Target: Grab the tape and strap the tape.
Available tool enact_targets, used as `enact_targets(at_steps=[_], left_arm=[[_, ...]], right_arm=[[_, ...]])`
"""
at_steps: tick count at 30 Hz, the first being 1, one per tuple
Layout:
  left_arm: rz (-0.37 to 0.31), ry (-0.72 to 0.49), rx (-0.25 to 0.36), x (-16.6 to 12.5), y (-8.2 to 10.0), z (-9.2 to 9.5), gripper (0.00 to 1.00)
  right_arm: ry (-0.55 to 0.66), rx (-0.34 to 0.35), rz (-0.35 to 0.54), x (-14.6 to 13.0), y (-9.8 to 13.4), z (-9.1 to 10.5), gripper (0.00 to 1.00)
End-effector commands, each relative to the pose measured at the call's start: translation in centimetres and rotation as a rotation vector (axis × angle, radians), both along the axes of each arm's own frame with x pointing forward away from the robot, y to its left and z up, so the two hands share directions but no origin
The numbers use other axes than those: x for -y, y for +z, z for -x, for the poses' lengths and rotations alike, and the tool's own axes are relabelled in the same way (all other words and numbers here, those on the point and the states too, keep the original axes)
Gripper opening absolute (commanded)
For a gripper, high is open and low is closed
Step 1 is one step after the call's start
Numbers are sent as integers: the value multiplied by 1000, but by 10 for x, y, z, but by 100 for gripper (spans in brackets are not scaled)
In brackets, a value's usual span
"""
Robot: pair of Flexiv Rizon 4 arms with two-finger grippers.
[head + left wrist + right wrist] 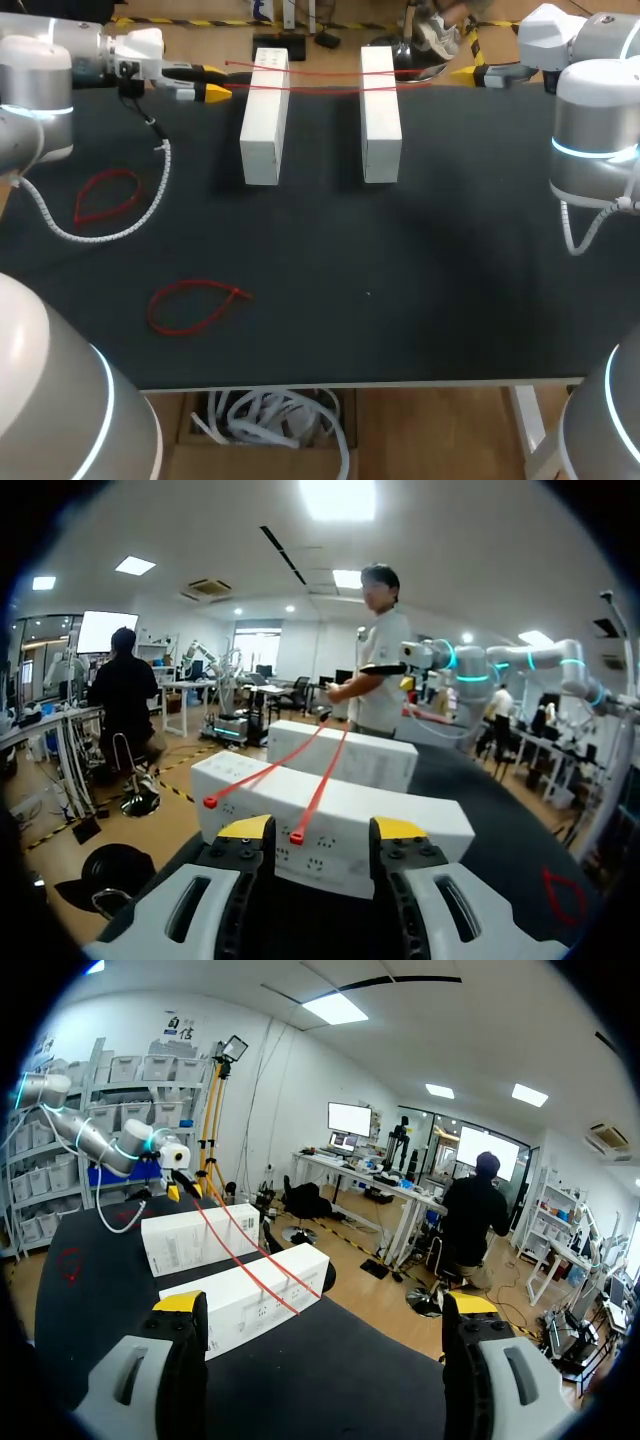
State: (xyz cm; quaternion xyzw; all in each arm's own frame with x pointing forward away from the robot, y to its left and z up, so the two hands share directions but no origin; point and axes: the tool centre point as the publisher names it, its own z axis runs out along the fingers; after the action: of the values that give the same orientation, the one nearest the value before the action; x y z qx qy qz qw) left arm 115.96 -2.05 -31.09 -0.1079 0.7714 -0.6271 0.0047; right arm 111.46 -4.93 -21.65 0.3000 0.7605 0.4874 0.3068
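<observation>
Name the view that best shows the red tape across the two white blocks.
The head view: both red tape strands show in full, spanning both white blocks. The left wrist view shows mainly their ends, just ahead of the left gripper. The right wrist view shows them farther off, slanting.

I see my work surface (400,300) as a matte black top with a thin pale front edge, evenly lit from overhead, with soft shadows.

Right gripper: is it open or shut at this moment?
Open: the right gripper shows its yellow fingertips far apart in its wrist view, touching nothing.
</observation>
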Motion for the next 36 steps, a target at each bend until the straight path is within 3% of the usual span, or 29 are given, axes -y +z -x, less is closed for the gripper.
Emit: enact_targets(at_steps=[1, 8, 10, 20, 29, 36], left_arm=[[18, -50, -15, 0, -6, -5, 40], [25, -56, -16, 2, -8, -7, 39], [26, -56, -15, 2, -7, -7, 32], [26, -62, -16, 2, -8, -8, 34], [25, -58, -16, 0, -8, -8, 25], [28, -62, -12, -1, -7, -7, 26]], right_arm=[[0, 0, 0, 0, 0, 0, 100], [0, 0, 0, 0, 0, 0, 100], [0, 0, 0, 0, 0, 0, 100], [0, 0, 0, 0, 0, 0, 100], [0, 0, 0, 0, 0, 0, 100], [0, 0, 0, 0, 0, 0, 100]])
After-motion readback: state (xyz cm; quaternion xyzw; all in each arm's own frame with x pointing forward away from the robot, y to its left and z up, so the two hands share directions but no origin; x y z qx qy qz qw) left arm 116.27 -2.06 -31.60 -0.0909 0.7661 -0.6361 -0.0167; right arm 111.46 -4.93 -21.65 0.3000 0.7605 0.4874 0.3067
